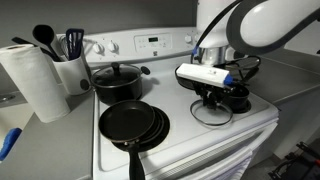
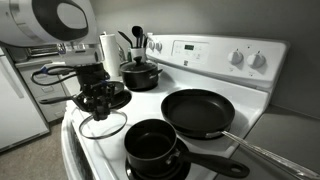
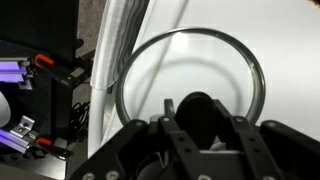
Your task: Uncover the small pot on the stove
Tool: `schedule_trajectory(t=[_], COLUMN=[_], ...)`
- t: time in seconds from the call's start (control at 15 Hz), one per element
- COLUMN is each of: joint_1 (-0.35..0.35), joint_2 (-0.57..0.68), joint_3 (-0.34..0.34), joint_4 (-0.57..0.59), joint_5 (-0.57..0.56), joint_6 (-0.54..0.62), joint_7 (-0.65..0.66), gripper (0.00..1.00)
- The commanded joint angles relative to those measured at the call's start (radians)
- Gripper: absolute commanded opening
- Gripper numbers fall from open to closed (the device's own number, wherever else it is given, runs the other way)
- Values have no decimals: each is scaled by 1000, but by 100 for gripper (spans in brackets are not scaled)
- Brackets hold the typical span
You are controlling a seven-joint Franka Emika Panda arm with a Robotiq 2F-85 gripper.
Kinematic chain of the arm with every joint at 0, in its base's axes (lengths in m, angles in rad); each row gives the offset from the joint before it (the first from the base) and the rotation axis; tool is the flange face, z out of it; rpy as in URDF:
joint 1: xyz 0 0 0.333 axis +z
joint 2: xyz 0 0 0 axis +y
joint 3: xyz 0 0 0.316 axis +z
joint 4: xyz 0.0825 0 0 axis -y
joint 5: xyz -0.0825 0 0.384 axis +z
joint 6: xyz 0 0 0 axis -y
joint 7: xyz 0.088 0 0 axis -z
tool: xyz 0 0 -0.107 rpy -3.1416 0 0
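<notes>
The small pot (image 2: 150,143) sat uncovered on a burner by the front edge of the stove (image 2: 140,107), its dark inside showing and its long straight handle (image 2: 215,165) sticking out level. Farther along that front edge, apart from the pot, a round glass lid (image 2: 103,126) hung tilted from the gripper above the white stove top, and it showed in both exterior views (image 1: 210,114). The gripper (image 2: 100,103) hung low right over it. In the wrist view the gripper (image 3: 200,128) had a dark finger on either side of the lid's black knob (image 3: 200,108), pinching it. A frying pan (image 2: 205,112) lay on the stove between the pot and the raised back panel (image 2: 215,55). The larger lidded pot (image 1: 118,80) stood on a burner close under that panel. Just off the stove, at the panel's end, stood a utensil holder (image 1: 70,70) and a paper-towel roll (image 1: 32,80) – both off the cooking surface.
</notes>
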Motion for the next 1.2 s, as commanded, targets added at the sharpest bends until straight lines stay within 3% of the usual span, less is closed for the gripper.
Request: schedule_trajectory(t=[0.0,0.67,1.13], joint_1=[12,62,74], joint_2=[119,363,385], joint_3=[-25,-134,-162], joint_4=[90,368,391], joint_5=[-27,-84,-45], joint_6=[25,21,28], joint_7=[46,88,121], gripper=[14,14,14])
